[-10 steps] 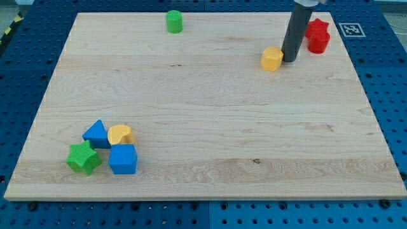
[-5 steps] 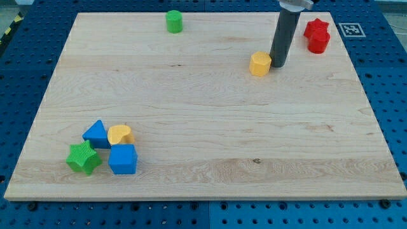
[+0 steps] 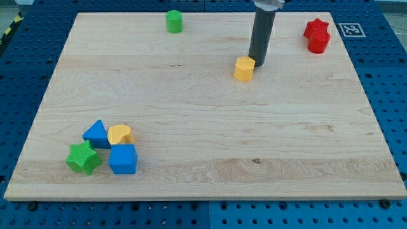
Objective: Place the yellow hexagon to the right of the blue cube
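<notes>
My tip (image 3: 257,64) is pressed against the yellow hexagon (image 3: 243,69) right of centre; no gripper is fitted. Pushed off-centre, the hexagon could be spun away, missing the blue cube (image 3: 123,159) at lower left.

My tip (image 3: 257,63) ends a straight, smooth, dark grey round rod under a paler metallic collar.

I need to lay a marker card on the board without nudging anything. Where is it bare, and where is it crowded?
Bare: the wide stretch from the yellow hexagon down to the view's bottom right, and the left side between the green cylinder and the blue triangle. Crowded: the bottom-left cluster around the blue cube. My tip sits against the hexagon's upper right.
</notes>
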Available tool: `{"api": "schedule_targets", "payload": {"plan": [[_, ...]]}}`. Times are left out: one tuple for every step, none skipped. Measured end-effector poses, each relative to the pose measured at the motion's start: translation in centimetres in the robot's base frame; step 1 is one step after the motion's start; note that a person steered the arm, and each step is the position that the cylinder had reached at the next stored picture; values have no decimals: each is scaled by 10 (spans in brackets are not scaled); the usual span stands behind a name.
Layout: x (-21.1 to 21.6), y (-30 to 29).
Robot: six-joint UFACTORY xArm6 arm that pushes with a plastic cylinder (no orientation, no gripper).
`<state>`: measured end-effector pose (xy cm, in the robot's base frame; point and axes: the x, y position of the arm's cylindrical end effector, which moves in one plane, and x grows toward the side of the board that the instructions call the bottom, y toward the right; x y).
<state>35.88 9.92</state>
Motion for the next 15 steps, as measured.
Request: {"api": "schedule_targets", "payload": {"plan": [[6, -7], [16, -23], [26, -41], [36, -51], [54, -63], [70, -65], [70, -65], [79, -66], [84, -66], [84, -67], [84, -74], [91, -74], [98, -74], [92, -89], [82, -120]]}}
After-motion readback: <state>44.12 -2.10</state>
